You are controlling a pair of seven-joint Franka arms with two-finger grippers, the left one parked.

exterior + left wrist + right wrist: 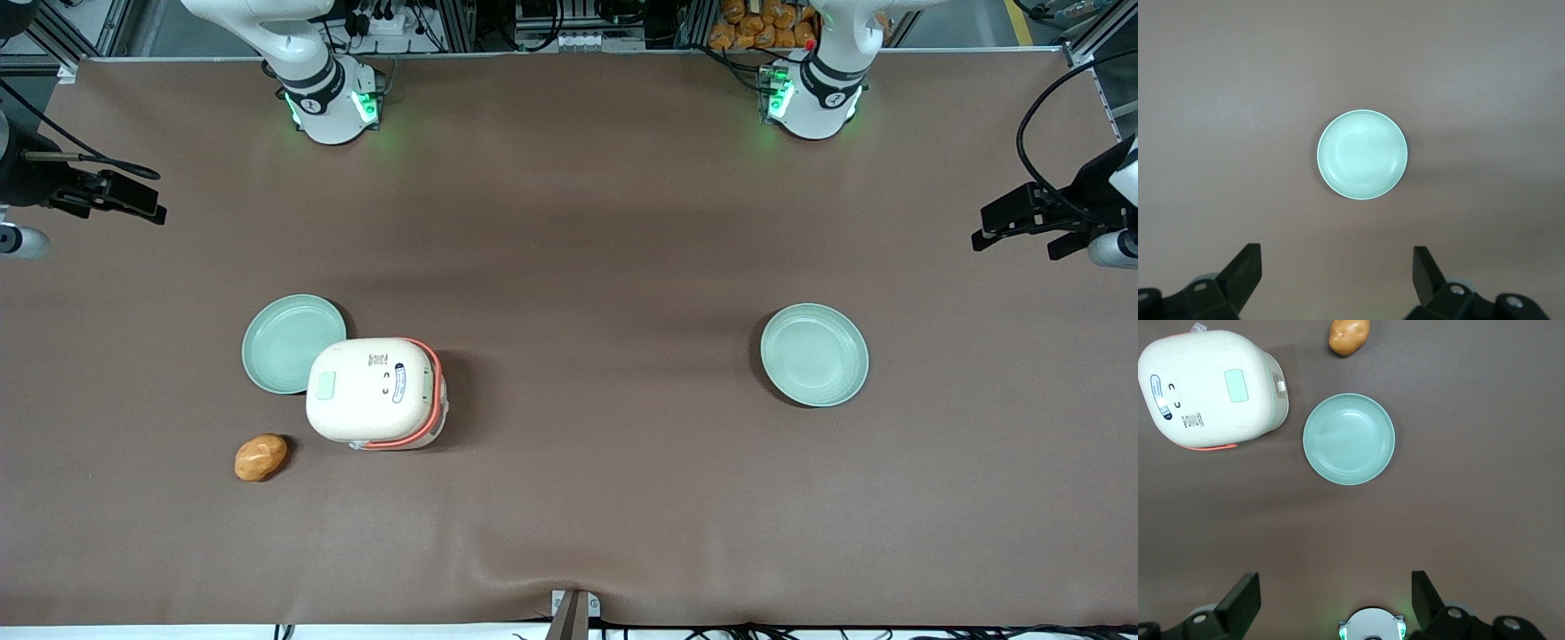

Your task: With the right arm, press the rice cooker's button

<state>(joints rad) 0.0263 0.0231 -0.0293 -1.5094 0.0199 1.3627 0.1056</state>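
1. The right arm's gripper [1336, 600] hangs high over the table [1471, 520] with its fingers [1245, 597] spread wide and nothing between them, well apart from everything below.
2. Nearest beneath it lies a pale green plate [1349, 439], empty.
3. Just beside that plate stands the rice cooker [1208, 387], lid down; it sits toward the working arm's end, so the reach looks short.
4. A potato [1349, 335] lies near the cooker.
5. The wrist view alone shows a small latch button [1279, 385] on the cooker's plate-facing side; the front view and the left wrist view show a second plate [813, 355] toward the parked arm's end.
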